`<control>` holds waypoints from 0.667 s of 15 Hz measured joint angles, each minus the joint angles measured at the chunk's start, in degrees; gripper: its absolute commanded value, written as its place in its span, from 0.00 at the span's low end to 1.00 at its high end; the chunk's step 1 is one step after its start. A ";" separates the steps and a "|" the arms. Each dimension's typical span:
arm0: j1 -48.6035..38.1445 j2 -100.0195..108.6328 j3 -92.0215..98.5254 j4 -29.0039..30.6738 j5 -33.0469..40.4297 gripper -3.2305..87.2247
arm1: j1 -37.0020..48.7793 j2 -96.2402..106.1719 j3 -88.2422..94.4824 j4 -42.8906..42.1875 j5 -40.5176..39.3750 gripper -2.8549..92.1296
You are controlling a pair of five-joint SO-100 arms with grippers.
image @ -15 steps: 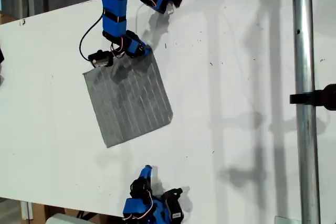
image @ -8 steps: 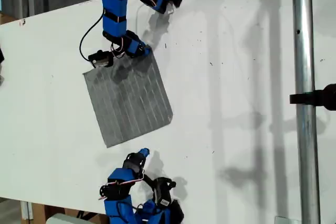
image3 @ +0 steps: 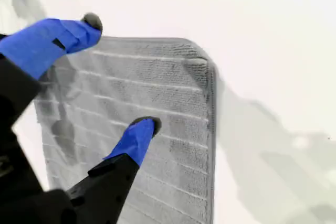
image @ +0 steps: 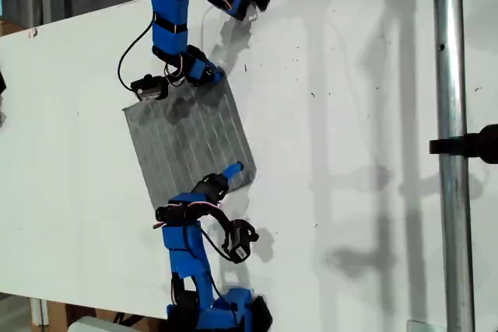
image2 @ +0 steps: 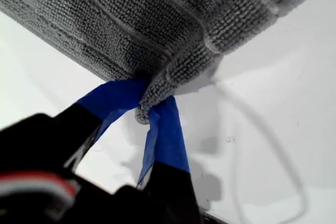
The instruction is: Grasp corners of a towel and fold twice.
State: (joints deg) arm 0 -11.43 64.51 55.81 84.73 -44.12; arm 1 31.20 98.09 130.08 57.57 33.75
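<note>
A: Towel [image: 191,149]?
B: Thin grey cloth, roughly square, looped terry pile, fine pale parallel stripes. Lying flat on the white bench [image: 350,114], turned a little askew, toward the exterior view's left.

A: First gripper [image2: 149,106]?
B: Blue-taped jaws pinched together on a corner [image2: 173,72] of the towel, the knit bunched into a small fold between them. In the exterior view [image: 212,75], at the cloth's corner nearest the bench's far edge.

A: Second gripper [image3: 121,74]?
B: Jaws spread apart over the towel near another corner [image3: 197,59], a rounded tip with a small crease in the pile. One blue finger [image3: 137,136] low over the stripes, touching or not cannot be told. In the exterior view [image: 226,176], above the cloth's edge toward the bench's near side.

A: Bench surface?
B: Smooth, matte white, a few dark specks.
</note>
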 measured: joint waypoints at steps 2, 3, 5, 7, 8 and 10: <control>0.62 -2.02 -0.79 0.88 3.87 0.42 | 0.00 0.00 0.00 0.00 0.00 0.03; 0.62 -3.87 -1.23 0.00 4.22 0.41 | 0.00 0.00 0.00 0.00 0.00 0.03; 0.62 -9.05 -1.67 -1.05 3.96 0.39 | 0.00 0.35 0.26 -0.18 0.00 0.03; 0.53 -12.57 -1.67 -2.99 2.64 0.37 | 0.00 1.67 1.23 -0.88 0.00 0.03; -0.09 -13.89 -1.76 -4.13 2.02 0.36 | 0.00 2.55 1.85 -1.14 0.00 0.03; -1.85 -16.44 -2.11 -6.06 0.44 0.34 | 0.00 4.13 3.08 -1.67 0.00 0.03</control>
State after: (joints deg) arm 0 -13.27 48.08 53.70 78.66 -43.68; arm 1 31.20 102.22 133.15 55.90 33.75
